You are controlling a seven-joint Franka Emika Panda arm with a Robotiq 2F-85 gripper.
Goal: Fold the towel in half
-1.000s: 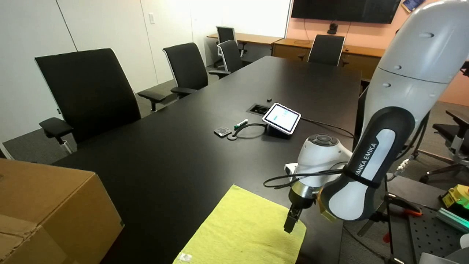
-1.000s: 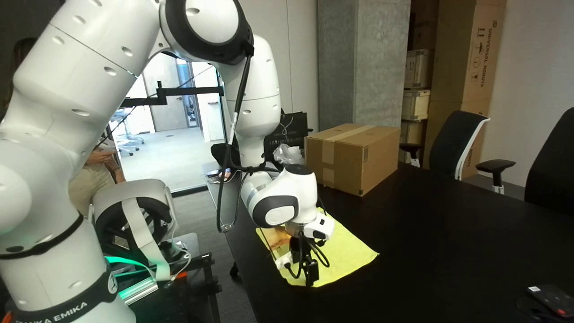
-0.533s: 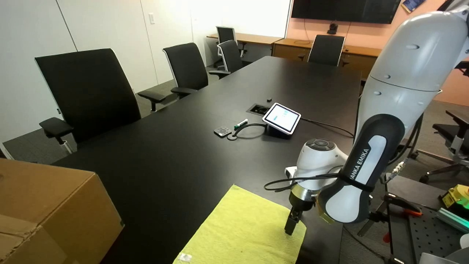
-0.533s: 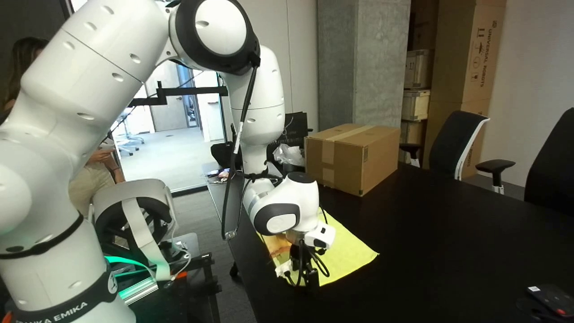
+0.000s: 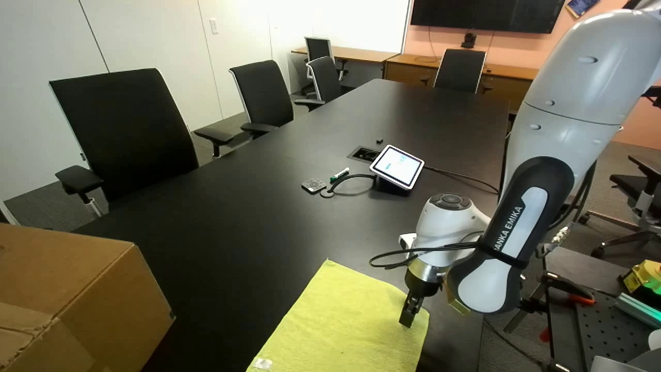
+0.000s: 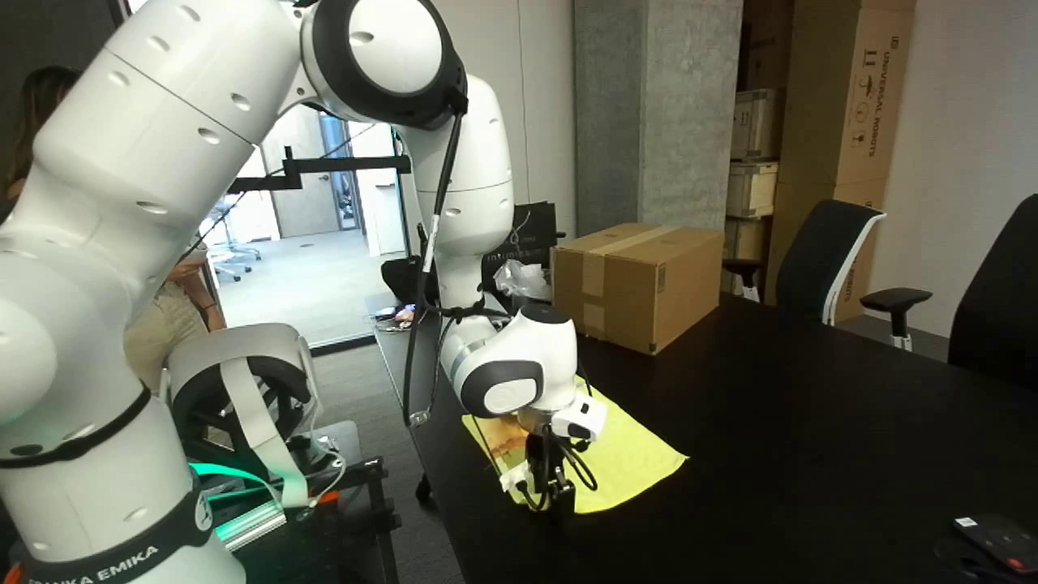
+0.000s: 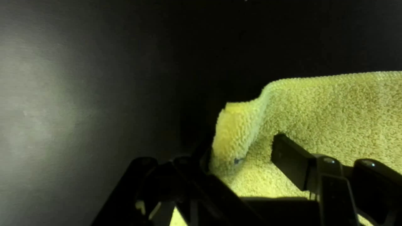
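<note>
The yellow-green towel (image 5: 341, 320) lies spread on the dark table; it shows in both exterior views (image 6: 636, 454). My gripper (image 5: 407, 321) points down at the towel's edge near its corner; it is also in an exterior view (image 6: 561, 501). In the wrist view my gripper (image 7: 241, 152) stands open, with towel (image 7: 329, 119) between and below its fingers. The right finger (image 7: 290, 163) is over the towel. The left finger is dark against the table, at the towel's edge, where the cloth is bunched into a raised ridge. The left fingertip is hard to see.
A brown cardboard box (image 5: 103, 299) stands on the table (image 5: 232, 232) beyond the towel. A tablet on a stand (image 5: 397, 166), a marker (image 5: 339, 174) and a small flat pad (image 5: 313, 185) lie farther along. A remote (image 6: 997, 542) lies on the table. Chairs (image 5: 124, 129) line one side.
My gripper stayed at the towel's edge and began to close. The towel's near edge has moved inward a little and its far corners shifted slightly.
</note>
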